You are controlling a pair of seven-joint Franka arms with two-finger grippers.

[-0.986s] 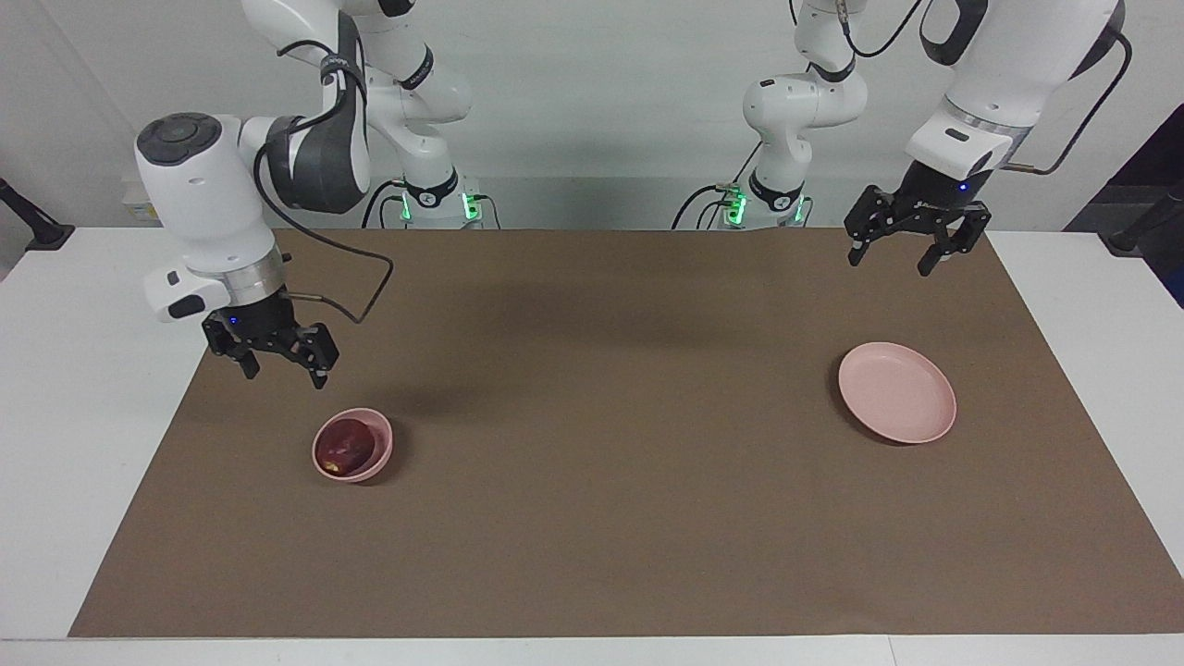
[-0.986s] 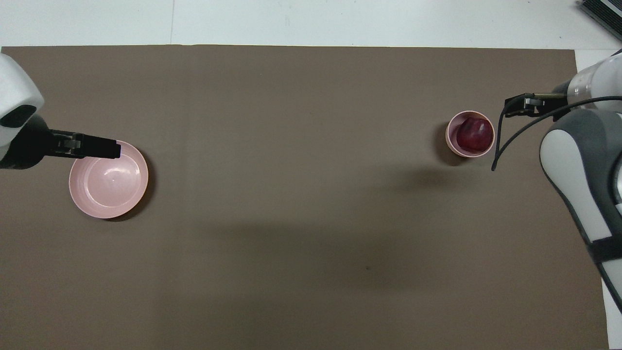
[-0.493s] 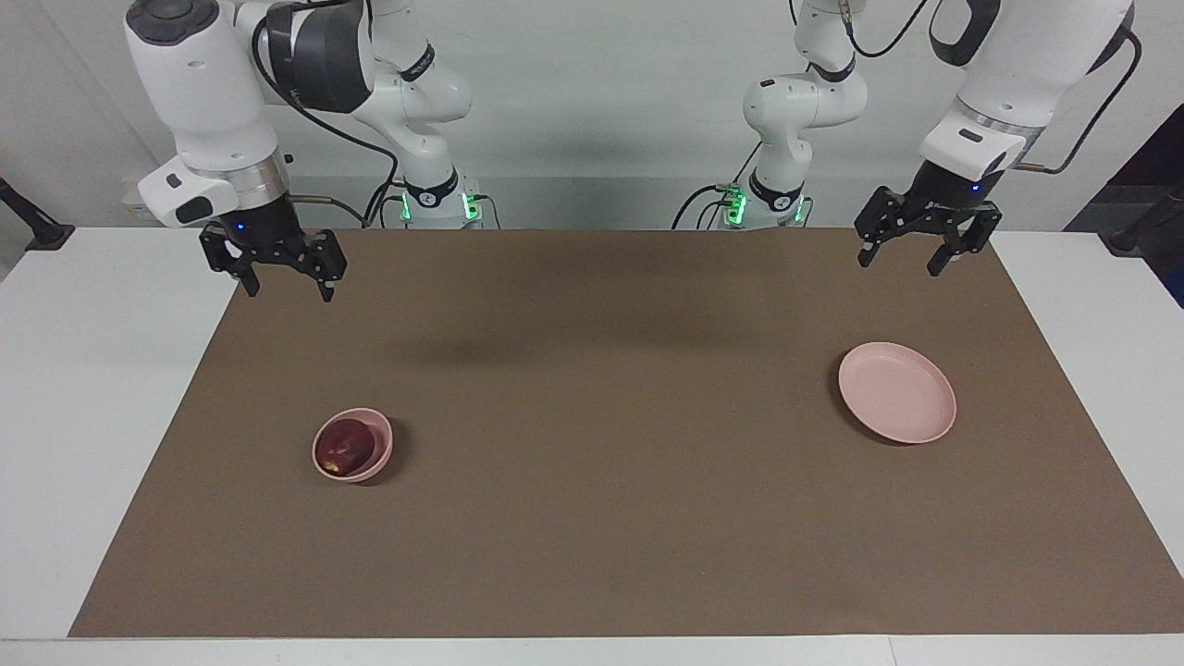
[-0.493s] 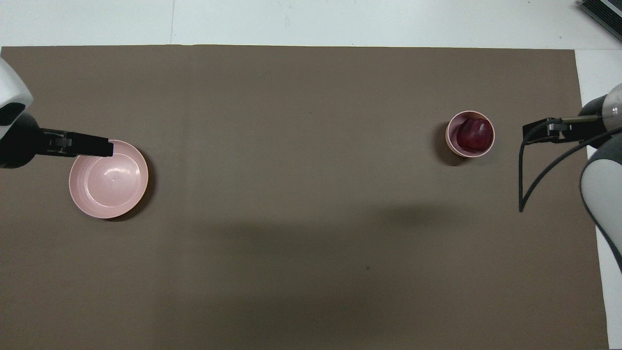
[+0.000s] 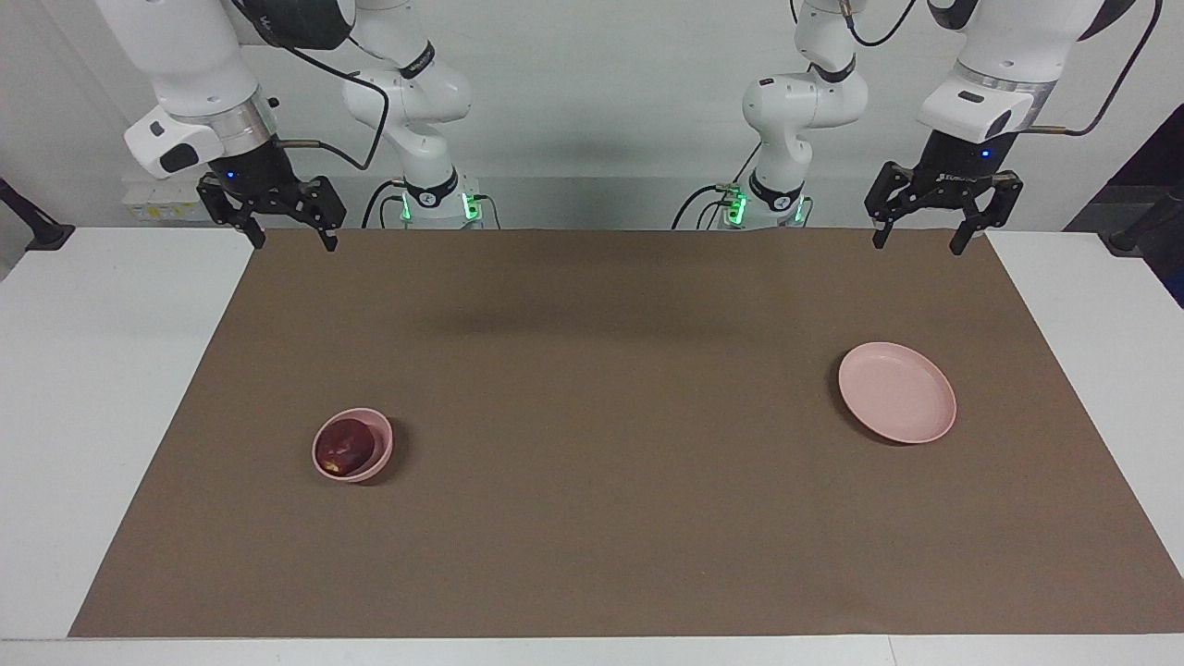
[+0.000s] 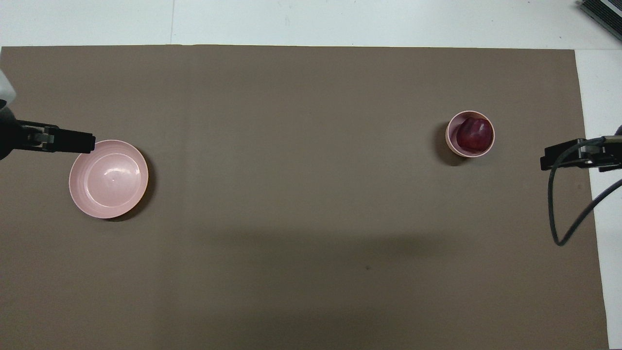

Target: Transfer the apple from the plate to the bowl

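No words, labels, brand names, numbers or signs can be read anywhere here. The left gripper (image 5: 943, 222) carries a small pale marking on its body that is too small to make out.

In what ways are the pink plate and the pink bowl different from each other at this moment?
The plate is wide and flat with a low rim; the bowl is narrower and deeper. The plate has nothing on it, while the bowl holds the apple. The plate lies toward the left arm's end of the table, the bowl toward the right arm's end. Both are round, pale pink, and rest on the brown mat.
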